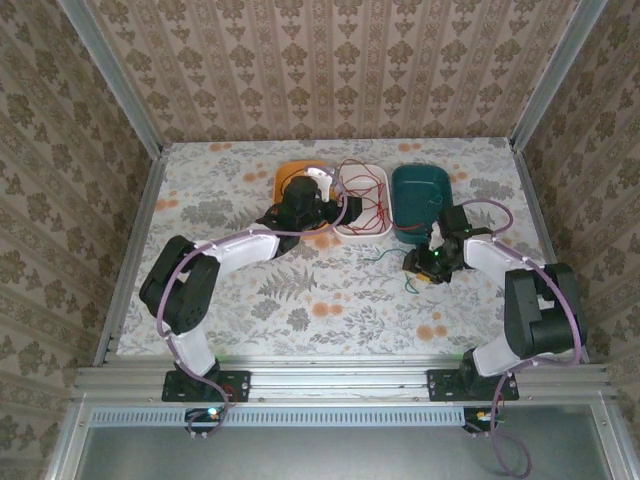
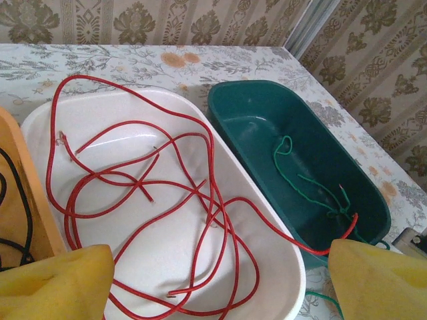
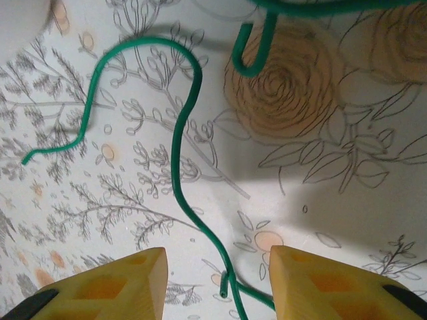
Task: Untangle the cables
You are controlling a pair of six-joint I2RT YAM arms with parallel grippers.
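A long red cable (image 2: 133,193) lies in loose loops in the white tray (image 2: 267,220); one end hangs over the rim toward the teal tray (image 2: 247,110). A green cable (image 2: 303,180) rests inside the teal tray. A black cable (image 2: 24,207) lies in the orange tray (image 2: 17,160). My left gripper (image 2: 220,290) hovers open above the white tray's near end, holding nothing. Another stretch of green cable (image 3: 179,143) snakes over the flowered table, its end between the fingers of my right gripper (image 3: 219,280), which stand apart without touching it. From above, the right gripper (image 1: 420,268) sits just in front of the teal tray (image 1: 420,190).
Orange (image 1: 293,173), white (image 1: 362,228) and teal trays stand side by side at the back middle of the table (image 1: 300,300). Wallpapered walls with metal rails close in the table on three sides. Open tabletop lies in front of the trays.
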